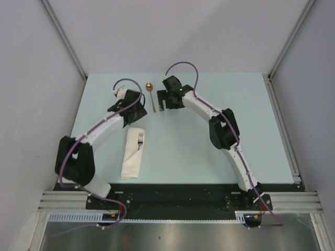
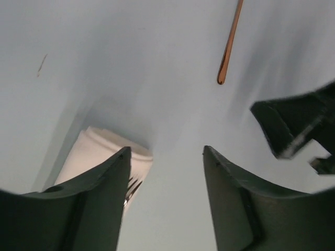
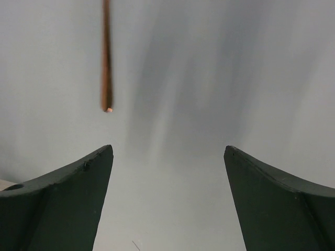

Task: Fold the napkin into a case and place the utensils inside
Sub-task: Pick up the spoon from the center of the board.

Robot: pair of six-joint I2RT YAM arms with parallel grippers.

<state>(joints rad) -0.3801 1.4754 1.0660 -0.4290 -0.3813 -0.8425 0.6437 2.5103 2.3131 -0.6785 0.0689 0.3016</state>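
Our two arms, the left arm and the right arm, have the same build: white smooth shells on the links and bulky black housings at the joints. A thin purple cable runs along each arm from the black base plate and makes a loop at the end far from that plate. A small green light glows on the right arm. Our jaws are dark, matte, broad and curved.

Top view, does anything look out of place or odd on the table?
Only the spoon: it lies alone on the bare table, well beyond the folded napkin, while the fork sits at the napkin with its tines showing. Nothing looks spilled or damaged.
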